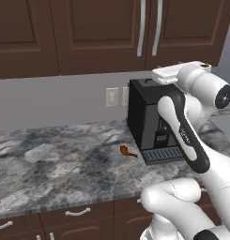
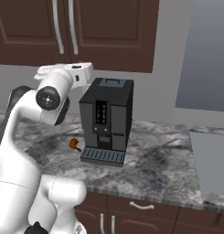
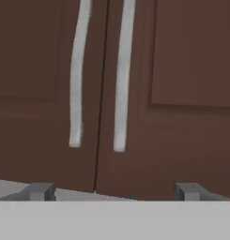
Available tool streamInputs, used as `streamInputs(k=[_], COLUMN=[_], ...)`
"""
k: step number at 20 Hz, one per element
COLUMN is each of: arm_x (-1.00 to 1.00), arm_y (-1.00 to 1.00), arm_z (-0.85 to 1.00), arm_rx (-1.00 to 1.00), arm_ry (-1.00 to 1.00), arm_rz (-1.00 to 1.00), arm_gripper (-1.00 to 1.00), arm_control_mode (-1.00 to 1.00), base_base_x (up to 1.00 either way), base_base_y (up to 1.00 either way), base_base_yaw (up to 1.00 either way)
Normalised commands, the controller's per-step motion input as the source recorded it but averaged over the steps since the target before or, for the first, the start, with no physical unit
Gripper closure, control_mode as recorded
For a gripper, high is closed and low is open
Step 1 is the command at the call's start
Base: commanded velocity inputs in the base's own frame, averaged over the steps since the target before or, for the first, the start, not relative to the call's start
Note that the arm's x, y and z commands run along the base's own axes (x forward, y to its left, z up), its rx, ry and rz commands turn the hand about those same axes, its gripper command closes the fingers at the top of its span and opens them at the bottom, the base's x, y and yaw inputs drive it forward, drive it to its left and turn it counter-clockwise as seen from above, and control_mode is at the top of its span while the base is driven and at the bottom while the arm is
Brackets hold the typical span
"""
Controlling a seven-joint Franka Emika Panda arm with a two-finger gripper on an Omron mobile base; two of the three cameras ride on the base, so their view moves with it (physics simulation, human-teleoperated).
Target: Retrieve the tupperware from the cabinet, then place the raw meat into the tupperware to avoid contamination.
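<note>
Wood, metal and stone
Matt dark wood cabinet (image 3: 177, 117) with brushed silver handles (image 3: 121, 79); polished grey marbled counter (image 1: 50, 168); matt black coffee machine (image 2: 109, 119).

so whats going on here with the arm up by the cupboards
The robot arm has its gripper raised toward the closed wall cabinet, jaws wide open and holding nothing, facing the two silver bar handles where the doors meet. It touches neither one. The raw meat lies on the marble counter just beside the black coffee machine.
</note>
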Motion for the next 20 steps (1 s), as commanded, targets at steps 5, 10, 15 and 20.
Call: streamInputs(k=[5,10,15,20], arm_x=[0.17,0.17,0.21,0.35], arm_y=[0.0,0.0,0.0,0.0], arm_z=[0.37,0.31,0.16,0.05], arm_rx=[0.0,0.0,0.0,0.0], arm_ry=[-0.13,-0.06,-0.03,0.0], arm_rz=[0.0,0.0,0.0,0.0], arm_gripper=[-1.0,-1.0,-1.0,-1.0], arm_control_mode=[-1.0,-1.0,-1.0,-1.0], base_base_x=[0.0,0.0,0.0,0.0], base_base_y=[0.0,0.0,0.0,0.0], base_base_yaw=[0.0,0.0,0.0,0.0])
